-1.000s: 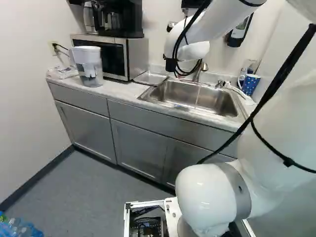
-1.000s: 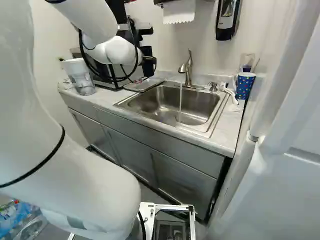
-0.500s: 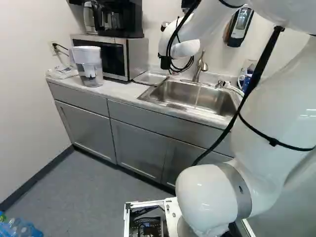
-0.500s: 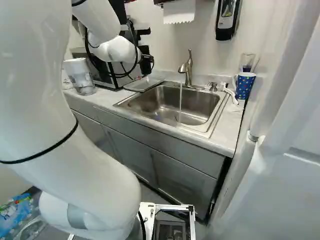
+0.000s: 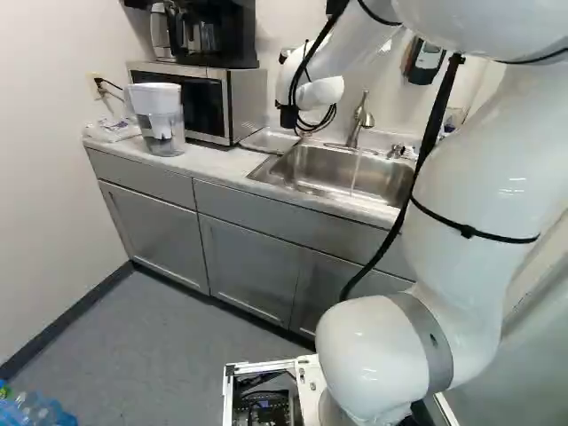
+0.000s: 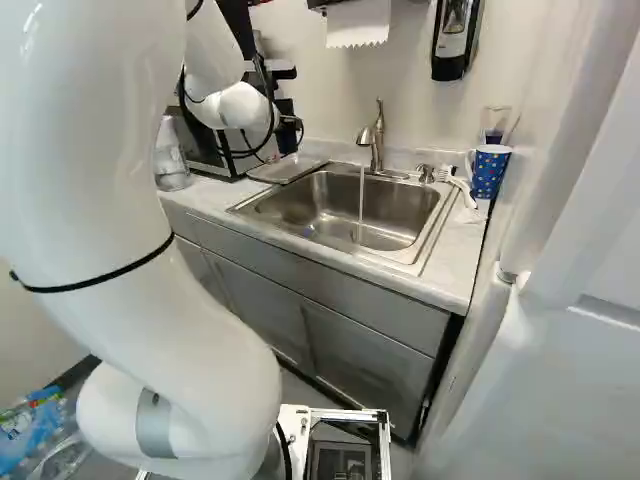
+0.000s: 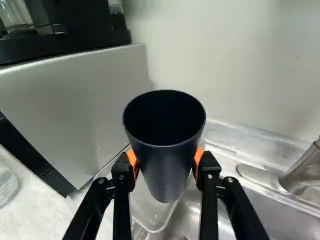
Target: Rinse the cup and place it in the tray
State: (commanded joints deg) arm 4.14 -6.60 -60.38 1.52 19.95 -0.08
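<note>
Runs as a pale countertop (image 5: 220, 161) across the left base view, left to right. Carries, at upper left, a plastic bag (image 5: 111, 131), a lidded pitcher (image 5: 160, 120) and a microwave (image 5: 247, 102). Holds, mid-frame in the right base view, a shallow tray (image 6: 287, 169) beside the inset sink (image 6: 340, 211); at upper right, a dotted blue mug (image 6: 489, 174).

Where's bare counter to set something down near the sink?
The counter between pitcher and sink is bare, as is the strip beside the sink, before the blue mug. It's crowded around that mug, and over the tray, where the gripper holds the cup.
</note>
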